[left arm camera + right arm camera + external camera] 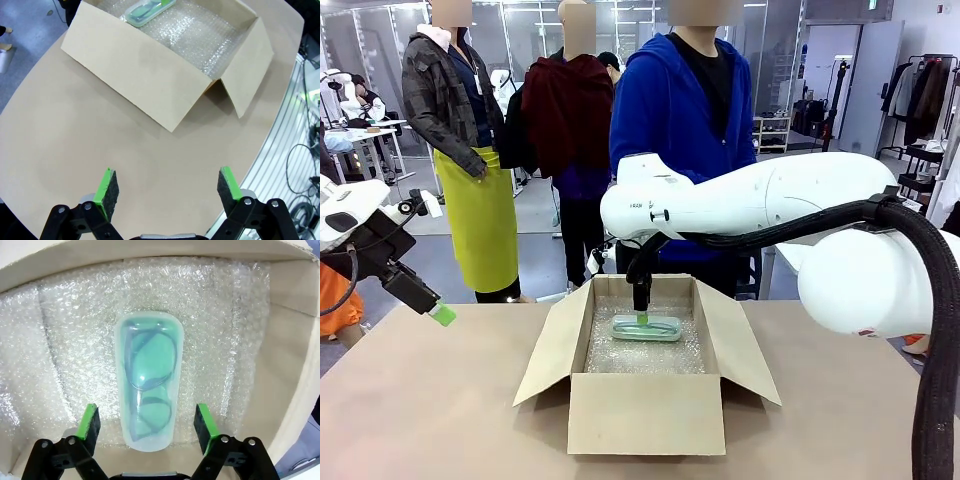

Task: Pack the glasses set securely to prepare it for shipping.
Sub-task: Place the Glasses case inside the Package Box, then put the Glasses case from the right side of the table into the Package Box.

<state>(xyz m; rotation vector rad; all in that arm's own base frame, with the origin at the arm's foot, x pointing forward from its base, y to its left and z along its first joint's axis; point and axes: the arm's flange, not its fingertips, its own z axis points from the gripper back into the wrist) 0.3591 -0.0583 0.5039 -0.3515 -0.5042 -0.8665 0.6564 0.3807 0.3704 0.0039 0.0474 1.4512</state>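
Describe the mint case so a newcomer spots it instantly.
In the middle of the table stands an open cardboard box lined with bubble wrap. On the wrap, under the open right claw, lies the mint green glasses case. Unlike the clear, bumpy wrap and brown walls, it's a smooth, translucent rounded oblong with glasses visible inside.

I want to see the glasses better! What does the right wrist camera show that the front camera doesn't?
Right wrist view: glasses frames through the mint green case, the right gripper open with a pad on each side. Front view: the left gripper raised over the table, the cardboard box with flaps spread, people standing beyond. Both: the case lying on bubble wrap inside the box.
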